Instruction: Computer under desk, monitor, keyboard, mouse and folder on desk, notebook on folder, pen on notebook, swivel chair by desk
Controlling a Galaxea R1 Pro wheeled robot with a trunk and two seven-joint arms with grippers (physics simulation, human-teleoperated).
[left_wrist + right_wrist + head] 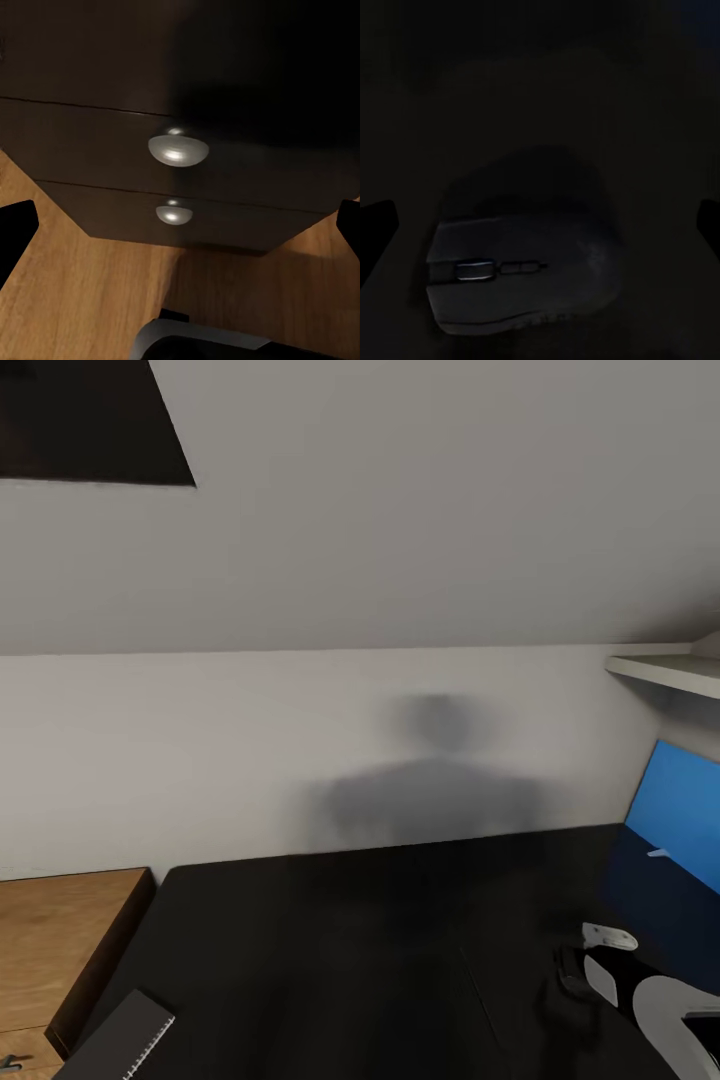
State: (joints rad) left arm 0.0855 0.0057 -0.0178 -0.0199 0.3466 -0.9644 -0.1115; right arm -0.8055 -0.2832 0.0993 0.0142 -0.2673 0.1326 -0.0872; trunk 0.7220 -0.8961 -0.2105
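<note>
Black tabletop (380, 950) against white wall. Your right tool (540, 217) hung spread above mouse (521, 277), lined up for grab; left tool (180, 225) spread, facing drawer knobs (178, 148).

Soft shadow on wall (430, 780); right wrist view dark.

My desk (400, 950) has a black top, and its back panel (680, 810) at my right is bright blue, darkening where it reflects on the top. The wall (250, 760) behind is off-white with a soft grey shadow on it. At my left a wooden cabinet (60, 940) is a warm light brown. A dark grey notebook (125, 1040) shows a pale spiral binding along its edge. Under my left wrist, the drawer fronts (90, 142) are black with silver knobs (178, 148), above an orange-brown wood-grain floor (82, 300). Under my right wrist, the mouse (521, 281) looks dark grey with a paler wheel.
</note>
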